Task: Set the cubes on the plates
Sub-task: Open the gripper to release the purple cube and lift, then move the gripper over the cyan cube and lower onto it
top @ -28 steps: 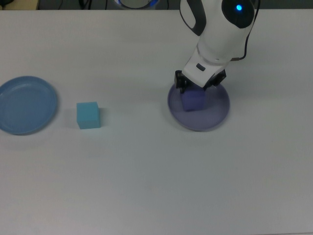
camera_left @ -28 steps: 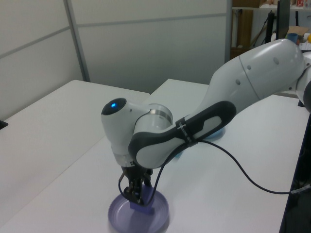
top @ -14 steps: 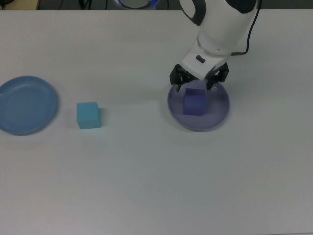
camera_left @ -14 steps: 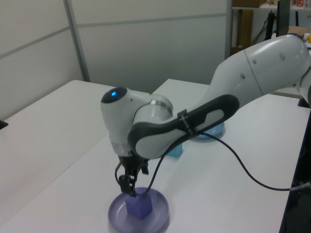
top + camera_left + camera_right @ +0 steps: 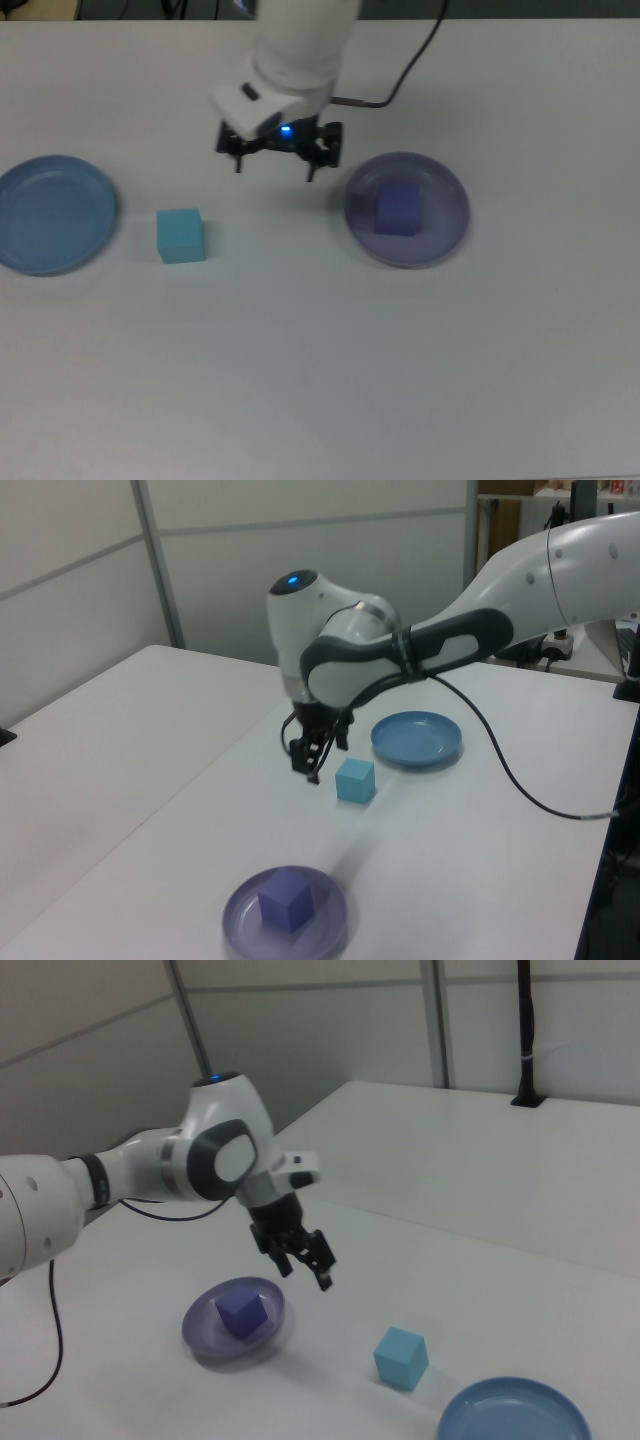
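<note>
With its fingers spread wide and nothing between them, the gripper [image 5: 273, 160] hangs above the white table [image 5: 330, 380], between the two plates. The purple-blue cube [image 5: 398, 209] sits on the lavender plate [image 5: 450, 235], so by the look of it half the job is done. The cyan cube [image 5: 181, 236] rests on bare table, just beside the light blue plate [image 5: 50, 213] but apart from its rim. The coming move likely turns on one relation: in the top view the cyan cube lies to the gripper's lower left, and the blue plate farther left along much the same line. In the left view the gripper [image 5: 312, 760] hangs just to the left of the cyan cube [image 5: 355, 780] and above it. The cube has no long axis, its sides lying nearly square to the top view's edges.
</note>
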Robot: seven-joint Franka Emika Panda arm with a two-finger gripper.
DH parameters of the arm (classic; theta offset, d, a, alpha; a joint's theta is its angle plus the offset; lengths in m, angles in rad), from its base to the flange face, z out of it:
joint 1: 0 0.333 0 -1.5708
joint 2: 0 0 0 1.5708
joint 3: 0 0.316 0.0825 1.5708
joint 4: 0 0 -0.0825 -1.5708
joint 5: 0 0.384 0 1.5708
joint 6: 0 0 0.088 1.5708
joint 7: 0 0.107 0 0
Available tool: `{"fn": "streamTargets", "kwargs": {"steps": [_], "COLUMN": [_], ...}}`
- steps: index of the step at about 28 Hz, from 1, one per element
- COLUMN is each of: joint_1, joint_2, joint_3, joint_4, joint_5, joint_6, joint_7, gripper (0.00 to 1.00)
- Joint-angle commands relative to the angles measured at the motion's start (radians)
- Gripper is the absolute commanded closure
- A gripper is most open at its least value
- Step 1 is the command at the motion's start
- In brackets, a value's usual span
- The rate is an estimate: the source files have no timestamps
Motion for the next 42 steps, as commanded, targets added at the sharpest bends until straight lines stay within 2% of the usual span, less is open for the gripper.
{"fn": "streamTargets", "kwargs": {"steps": [1,2,3,7,10,15,21,24,28,34,42], "joint_1": [0.010,0.008,0.008,-0.003,-0.021,-0.044,-0.062,-0.067,-0.067,-0.069,-0.058], "joint_2": [-0.065,-0.100,-0.117,-0.152,-0.120,-0.010,0.053,0.084,0.127,0.170,0.184], "joint_3": [-0.086,-0.109,-0.119,-0.152,-0.157,-0.159,-0.160,-0.175,-0.189,-0.200,-0.200], "joint_4": [-0.016,-0.021,-0.023,-0.020,-0.024,-0.026,-0.032,-0.030,-0.030,-0.033,-0.046], "joint_5": [0.098,0.131,0.142,0.155,0.144,0.115,0.107,0.104,0.069,0.060,0.054], "joint_6": [-0.013,-0.035,-0.060,-0.117,-0.108,0.007,0.098,0.138,0.187,0.236,0.263], "joint_7": [-0.124,-0.167,-0.190,-0.250,-0.254,-0.243,-0.243,-0.244,-0.244,-0.243,-0.243], "gripper": [0.00,0.00,0.00,0.00,0.00,0.00,0.00,0.00,0.00,0.00,0.00]}}
